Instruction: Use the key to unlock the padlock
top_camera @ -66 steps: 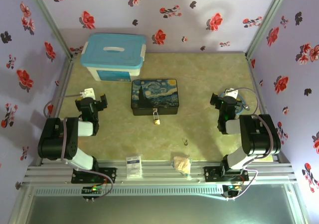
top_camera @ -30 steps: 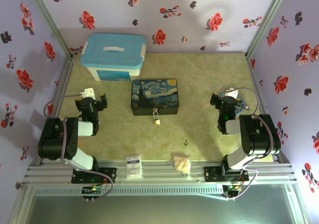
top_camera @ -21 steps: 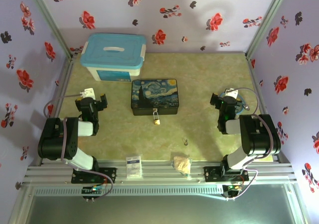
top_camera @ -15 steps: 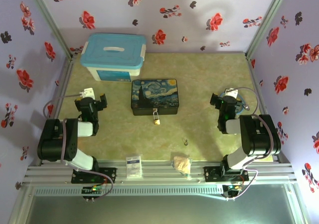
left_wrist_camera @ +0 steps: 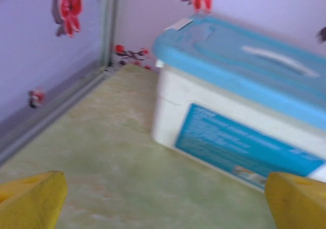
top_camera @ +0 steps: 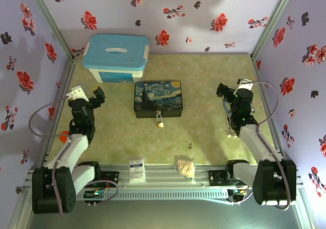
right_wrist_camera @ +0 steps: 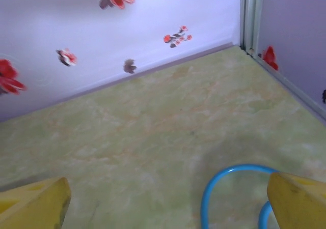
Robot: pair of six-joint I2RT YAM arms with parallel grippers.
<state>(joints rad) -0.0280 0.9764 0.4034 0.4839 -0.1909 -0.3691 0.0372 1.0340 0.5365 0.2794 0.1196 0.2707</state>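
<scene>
Brass padlock (top_camera: 160, 121) sat apparently locked at the box (top_camera: 158, 97) front, key (top_camera: 190, 145) lay loose well apart, left gripper (top_camera: 97, 94) and right gripper (top_camera: 222, 90) both gaped empty: whole task left to do.

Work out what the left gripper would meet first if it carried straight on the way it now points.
Most likely the bin: the open left gripper aims at its white front wall across bare table. Depth is unclear, so it might graze the table first.
</scene>
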